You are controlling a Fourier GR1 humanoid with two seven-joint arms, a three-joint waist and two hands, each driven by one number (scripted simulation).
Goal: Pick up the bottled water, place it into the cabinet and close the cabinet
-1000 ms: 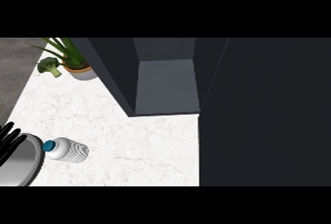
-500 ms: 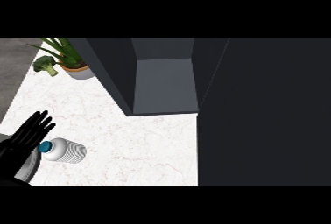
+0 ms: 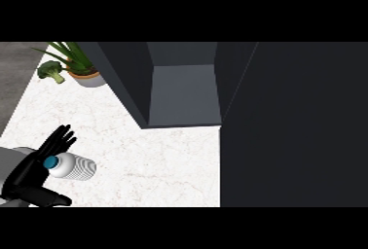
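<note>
A black left hand (image 3: 30, 176) with slim, tapering fingers (image 3: 59, 138) and a thick thumb (image 3: 49, 198), joined to a smooth grey forearm (image 3: 13, 156).

There is one bottle (image 3: 72, 167), one potted plant (image 3: 84, 68), one head of broccoli (image 3: 50, 71), one cabinet (image 3: 184, 92), one counter (image 3: 151, 160) and one hand (image 3: 34, 171), the left.

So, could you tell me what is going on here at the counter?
The robot's left hand is open beside the water bottle, which stands upright on the counter, blue cap up. It is not gripped or lifted yet. The cabinet ahead stands open. A potted plant and broccoli sit at the far left. The right hand is out of view.
</note>
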